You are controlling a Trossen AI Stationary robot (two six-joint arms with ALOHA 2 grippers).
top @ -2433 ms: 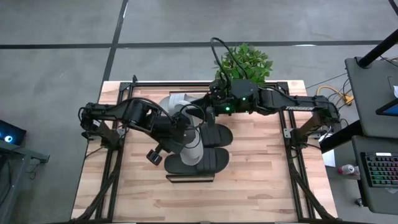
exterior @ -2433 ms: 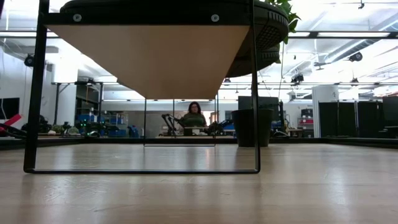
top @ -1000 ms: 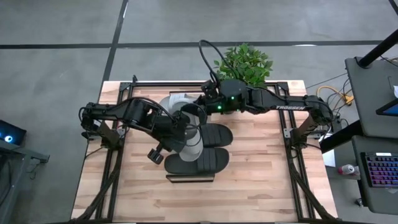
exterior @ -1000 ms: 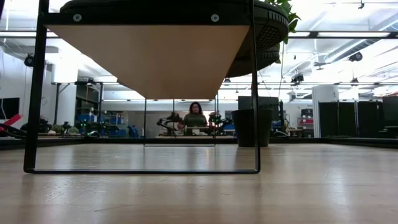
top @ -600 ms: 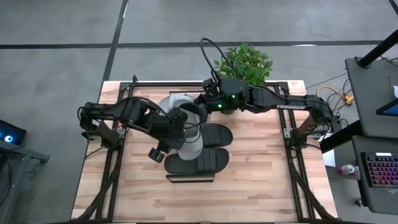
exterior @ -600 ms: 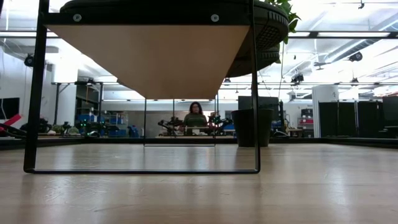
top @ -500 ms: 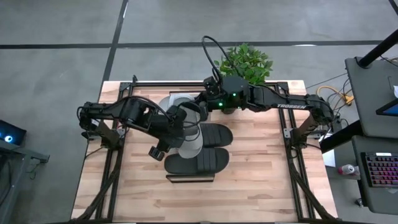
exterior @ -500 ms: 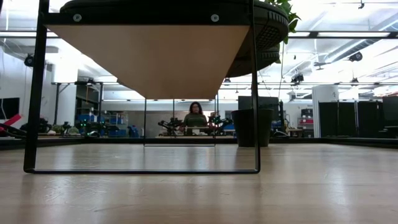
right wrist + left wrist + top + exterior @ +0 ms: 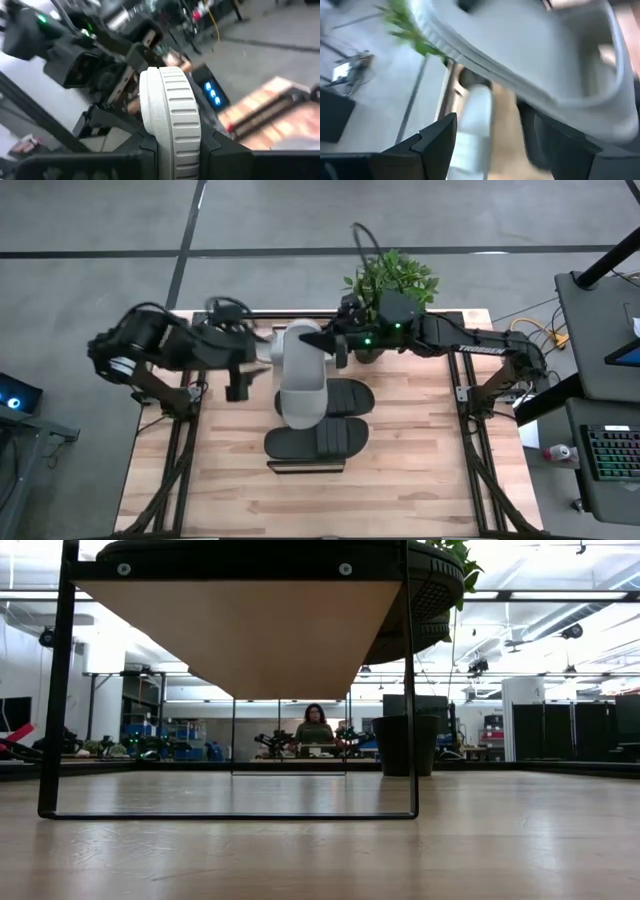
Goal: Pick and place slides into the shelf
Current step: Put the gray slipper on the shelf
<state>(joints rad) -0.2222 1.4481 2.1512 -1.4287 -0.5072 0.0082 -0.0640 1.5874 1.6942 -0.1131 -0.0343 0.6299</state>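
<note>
Right claw [image 9: 172,145] on ribbed pale grey rubber slide [image 9: 170,112].

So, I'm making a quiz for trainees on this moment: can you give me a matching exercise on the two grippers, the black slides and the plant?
Things:
1. left gripper
2. right gripper
3. pair of black rubber open-toe slides
4. green leafy potted plant

States or places:
A. at the table's far edge
B. lying side by side on the low wooden plank shelf
C. jaws shut on a pale grey rubber slide
D. jaws open, holding nothing, off to the side of the slides

Pairs: 1-D, 2-C, 3-B, 4-A
</note>
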